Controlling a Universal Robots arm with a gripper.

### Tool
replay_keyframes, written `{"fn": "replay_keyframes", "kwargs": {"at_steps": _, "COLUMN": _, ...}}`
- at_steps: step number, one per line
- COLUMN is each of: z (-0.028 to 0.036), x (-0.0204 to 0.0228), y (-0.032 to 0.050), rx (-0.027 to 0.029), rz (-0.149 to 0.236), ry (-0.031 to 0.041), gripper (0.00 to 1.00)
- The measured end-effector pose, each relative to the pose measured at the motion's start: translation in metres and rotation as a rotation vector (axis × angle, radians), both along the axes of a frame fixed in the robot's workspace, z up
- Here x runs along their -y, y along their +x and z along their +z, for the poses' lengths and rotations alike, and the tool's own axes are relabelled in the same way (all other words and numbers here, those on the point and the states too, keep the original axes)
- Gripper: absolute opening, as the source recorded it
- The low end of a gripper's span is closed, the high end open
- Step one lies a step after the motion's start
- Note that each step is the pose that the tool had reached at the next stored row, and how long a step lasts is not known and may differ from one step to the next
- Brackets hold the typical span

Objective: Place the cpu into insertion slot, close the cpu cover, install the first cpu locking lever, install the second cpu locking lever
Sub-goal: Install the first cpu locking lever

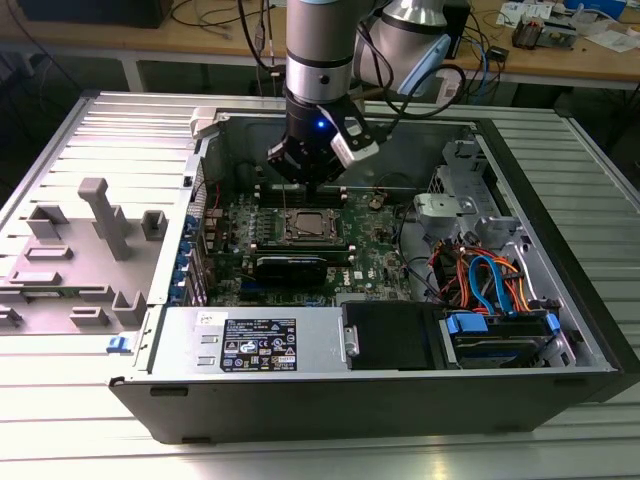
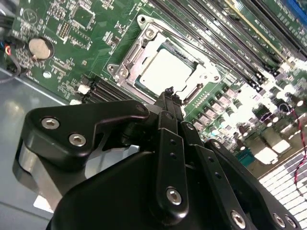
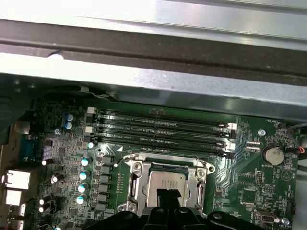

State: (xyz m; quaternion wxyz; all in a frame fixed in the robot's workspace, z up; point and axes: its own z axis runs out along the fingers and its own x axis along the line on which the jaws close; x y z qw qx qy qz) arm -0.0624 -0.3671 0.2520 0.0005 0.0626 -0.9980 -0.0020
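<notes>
The hand point(image 2: 168, 95), pinched shut and empty, is hanging just over the cpu point(image 2: 165, 72), seated beneath its cover point(image 2: 139, 48) on the board point(image 2: 76, 19) — a skewed push could slip, gouging nearby parts.

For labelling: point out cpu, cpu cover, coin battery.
Grey square cpu point(image 3: 164, 183): first wrist view, metal top.
Thin silvery cpu cover point(image 2: 135, 50): second wrist view, side bar.
Round silver coin battery point(image 2: 40, 48): second wrist view, face.

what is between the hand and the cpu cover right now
Nothing visible. The hand is right at the edge of the cover, with the cpu showing through its window; contact is unclear.
</notes>
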Motion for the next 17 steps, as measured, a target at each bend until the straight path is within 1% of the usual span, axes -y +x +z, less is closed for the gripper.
{"fn": "replay_keyframes", "kwargs": {"at_steps": 10, "z": 0.0000, "x": 0.0000, "y": 0.0000, "rx": 0.0000, "rz": 0.004, "ry": 0.0001, "gripper": 0.11}}
{"fn": "replay_keyframes", "kwargs": {"at_steps": 11, "z": -0.0008, "x": 0.0000, "y": -0.0002, "rx": 0.0000, "rz": -0.036, "ry": -0.0001, "gripper": 0.11}}
{"fn": "replay_keyframes", "kwargs": {"at_steps": 12, "z": -0.0009, "x": 0.0000, "y": -0.0006, "rx": 0.0000, "rz": -0.036, "ry": 0.0000, "gripper": 0.11}}
{"fn": "replay_keyframes", "kwargs": {"at_steps": 15, "z": -0.0009, "x": 0.0000, "y": -0.0042, "rx": 0.0001, "rz": -0.036, "ry": 0.0001, "gripper": 0.11}}
{"fn": "replay_keyframes", "kwargs": {"at_steps": 16, "z": -0.0009, "x": 0.0000, "y": -0.0086, "rx": 0.0002, "rz": -0.036, "ry": 0.0001, "gripper": 0.11}}
{"fn": "replay_keyframes", "kwargs": {"at_steps": 17, "z": -0.0009, "x": 0.0000, "y": -0.0104, "rx": 0.0003, "rz": -0.036, "ry": 0.0001, "gripper": 0.11}}
